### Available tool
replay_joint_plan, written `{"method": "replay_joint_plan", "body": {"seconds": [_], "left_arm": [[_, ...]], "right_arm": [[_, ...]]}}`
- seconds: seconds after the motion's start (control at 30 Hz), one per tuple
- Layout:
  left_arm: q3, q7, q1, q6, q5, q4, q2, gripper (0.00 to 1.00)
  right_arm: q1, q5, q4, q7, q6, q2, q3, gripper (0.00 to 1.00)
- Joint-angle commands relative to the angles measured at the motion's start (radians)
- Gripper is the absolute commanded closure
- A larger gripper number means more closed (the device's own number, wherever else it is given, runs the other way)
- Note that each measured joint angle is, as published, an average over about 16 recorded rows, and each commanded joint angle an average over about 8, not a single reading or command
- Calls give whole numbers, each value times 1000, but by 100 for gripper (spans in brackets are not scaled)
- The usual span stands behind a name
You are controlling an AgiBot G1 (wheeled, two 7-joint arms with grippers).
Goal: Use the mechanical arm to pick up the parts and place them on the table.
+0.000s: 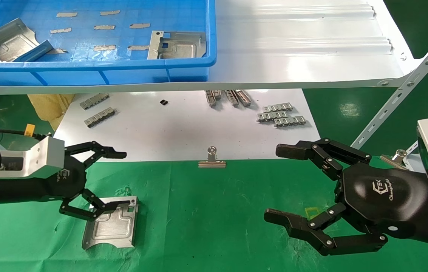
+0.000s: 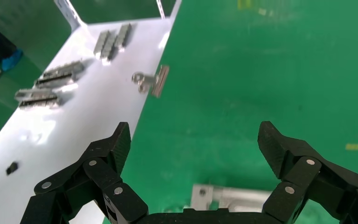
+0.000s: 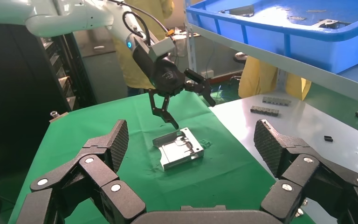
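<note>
Right end effector (image 1: 274,185) hovers wide and empty while left end effector (image 1: 102,185) spreads over the stiff, thin, slippery part (image 1: 112,223) near the counter's (image 1: 198,226) left edge; grip its raised edge.

We see our left gripper (image 1: 106,185) spread wide near the table's (image 1: 206,226) left edge, and our right gripper (image 1: 280,185) equally wide near its right edge.

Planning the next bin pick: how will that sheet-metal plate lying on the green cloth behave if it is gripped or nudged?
The plate looks like stamped metal with embossing, so probably stiff. It lies flat, so rolling or tipping seems unlikely; fingers may struggle to get under its edge. The wrinkled green cloth may bunch rather than let it slide. The left gripper hangs open above it.
</note>
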Motion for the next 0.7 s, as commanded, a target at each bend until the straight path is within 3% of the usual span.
{"method": "replay_joint_plan", "body": {"seconds": [0.03, 0.7], "left_arm": [[-24, -28, 24, -4, -13, -38, -7, 0], [-259, -302, 263, -38, -145, -412, -82, 0]], "right_arm": [[0, 0, 0, 0, 0, 0, 0, 0], [0, 0, 0, 0, 0, 0, 0, 0]]}}
